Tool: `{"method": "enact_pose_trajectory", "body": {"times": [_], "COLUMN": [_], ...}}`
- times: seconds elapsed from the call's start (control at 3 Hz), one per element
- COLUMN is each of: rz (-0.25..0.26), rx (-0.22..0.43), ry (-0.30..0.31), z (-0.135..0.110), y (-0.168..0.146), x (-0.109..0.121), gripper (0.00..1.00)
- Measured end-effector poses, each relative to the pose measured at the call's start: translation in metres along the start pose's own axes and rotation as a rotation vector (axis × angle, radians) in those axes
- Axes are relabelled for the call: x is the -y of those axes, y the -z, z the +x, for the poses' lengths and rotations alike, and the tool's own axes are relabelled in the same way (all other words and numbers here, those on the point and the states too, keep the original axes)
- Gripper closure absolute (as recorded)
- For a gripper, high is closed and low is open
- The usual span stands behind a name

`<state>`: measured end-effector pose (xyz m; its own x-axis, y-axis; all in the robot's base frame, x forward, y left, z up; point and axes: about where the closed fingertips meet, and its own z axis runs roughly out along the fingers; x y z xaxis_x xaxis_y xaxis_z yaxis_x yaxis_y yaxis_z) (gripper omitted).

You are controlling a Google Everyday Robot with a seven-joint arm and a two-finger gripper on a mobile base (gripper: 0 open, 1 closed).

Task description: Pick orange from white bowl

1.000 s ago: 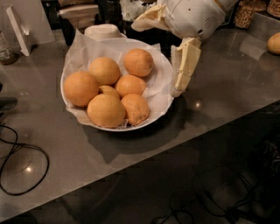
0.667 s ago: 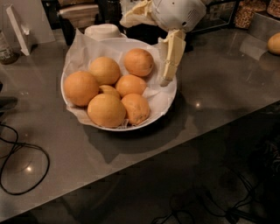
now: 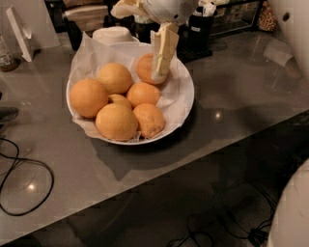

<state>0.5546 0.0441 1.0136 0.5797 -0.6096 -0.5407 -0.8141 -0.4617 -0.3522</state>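
Now the gripper (image 3: 159, 72) hangs at the rear orange (image 3: 144, 68) in the white bowl (image 3: 187, 94), fully open; next comes a firm grasp and lift.

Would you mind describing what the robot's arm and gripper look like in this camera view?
The gripper, hanging over the far side of the white bowl by the rear orange, has two cream-coloured fingers, spread wide apart. Above it sits a rounded white wrist housing bearing a patch of small dots, like a grille. No cables, sleeves or lettering show on it.
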Motion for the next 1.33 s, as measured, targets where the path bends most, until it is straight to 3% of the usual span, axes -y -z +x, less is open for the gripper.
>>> {"method": "enact_pose_trajectory", "body": {"times": [0.33,1.0,1.33], "rz": [0.042,0.073,0.073], "rx": [0.041,0.177,0.177], "ry": [0.013,0.049,0.049], "z": [0.003,0.019,0.019], "y": [0.002,-0.011,-0.011], "x": [0.008,0.032,0.032], "gripper": [0.0,0.0,0.0]}}
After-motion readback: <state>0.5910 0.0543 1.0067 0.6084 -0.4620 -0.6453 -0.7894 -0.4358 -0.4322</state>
